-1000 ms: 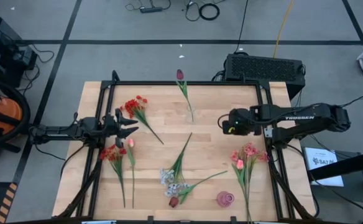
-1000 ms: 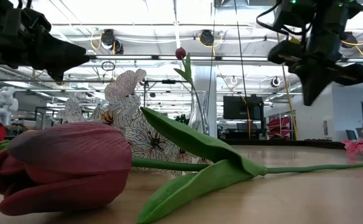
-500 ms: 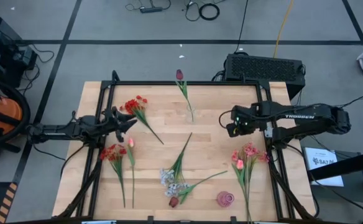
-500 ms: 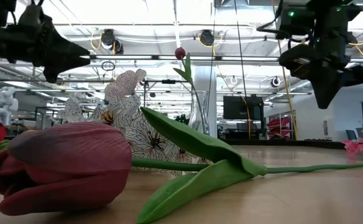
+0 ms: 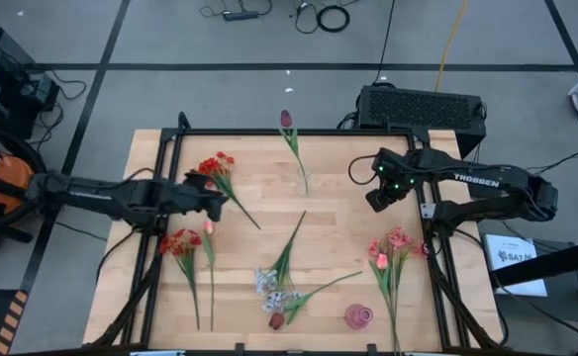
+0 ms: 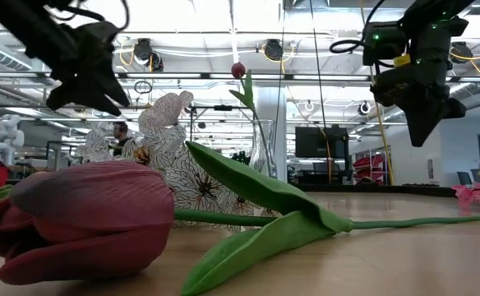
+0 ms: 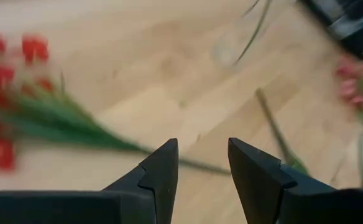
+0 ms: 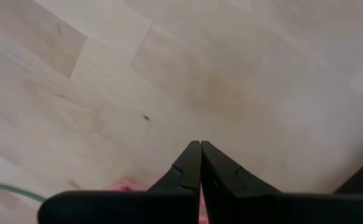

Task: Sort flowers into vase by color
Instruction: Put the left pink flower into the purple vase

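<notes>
Left gripper (image 5: 217,203), jaws apart and empty, hovers over the red flowers (image 5: 214,168) lying on the desk (image 5: 348,257). Their thin, light, bendy stem looks the best hold. Right gripper (image 5: 376,201) hangs closed.

1. The surface (image 5: 348,148) is a pale wooden top made of planks, edged by a black frame (image 5: 269,132).
2. A clear glass vase (image 5: 303,181) stands near its far middle, with one dark maroon tulip (image 5: 287,120) leaning out of it.
3. A bright red cluster (image 5: 215,166) lies at the left, and a second red sprig (image 5: 180,243) lies nearer the front with a pink bud (image 5: 209,227) just beside it.
4. A leafy green stem (image 5: 291,242) lies in the middle.
5. A pale white-grey spray (image 5: 269,284) and a maroon tulip bud (image 5: 276,319) lie at the front.
6. Pink blossoms (image 5: 396,240) lie at the right.
7. A round pink bloom (image 5: 358,316) lies near the front right.
</notes>
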{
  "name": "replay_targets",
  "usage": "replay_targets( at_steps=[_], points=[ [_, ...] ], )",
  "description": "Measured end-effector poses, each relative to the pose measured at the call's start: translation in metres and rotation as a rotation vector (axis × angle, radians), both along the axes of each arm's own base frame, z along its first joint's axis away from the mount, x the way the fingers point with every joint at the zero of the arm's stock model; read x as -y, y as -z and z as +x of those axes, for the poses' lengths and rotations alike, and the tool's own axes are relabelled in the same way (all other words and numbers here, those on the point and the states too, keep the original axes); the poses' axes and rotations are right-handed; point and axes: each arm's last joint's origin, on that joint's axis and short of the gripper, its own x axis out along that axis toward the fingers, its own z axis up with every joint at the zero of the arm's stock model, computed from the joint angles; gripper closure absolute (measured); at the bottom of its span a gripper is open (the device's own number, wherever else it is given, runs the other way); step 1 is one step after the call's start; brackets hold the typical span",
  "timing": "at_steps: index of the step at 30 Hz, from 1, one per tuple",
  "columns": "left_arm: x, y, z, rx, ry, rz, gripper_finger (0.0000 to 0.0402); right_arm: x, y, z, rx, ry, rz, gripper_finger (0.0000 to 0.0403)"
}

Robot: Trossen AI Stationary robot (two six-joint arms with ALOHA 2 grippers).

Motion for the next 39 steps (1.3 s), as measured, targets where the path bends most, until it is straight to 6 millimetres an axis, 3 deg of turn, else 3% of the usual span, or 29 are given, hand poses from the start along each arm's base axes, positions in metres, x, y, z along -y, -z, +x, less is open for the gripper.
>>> replay_targets(
  at_steps=[6,13,25,39],
  points=[
    [0.014,-0.006,0.031,-0.214,-0.141,-0.276,0.0254,0.005,0.0,-0.002,-0.014,-0.056,-0.05,0.0403],
    [0.042,0.012,0.048,-0.439,-0.198,-0.57,0.0254,0.006,0.0,-0.003,-0.021,-0.103,-0.07,0.0403],
    [0.079,0.033,0.038,-0.626,-0.323,-0.633,0.0254,0.006,0.0,-0.002,-0.02,-0.132,-0.078,0.0403],
    [0.077,0.069,0.026,-0.599,-0.386,-0.692,0.0254,0.007,0.0,0.0,0.0,-0.131,-0.091,0.0403]
  ],
)
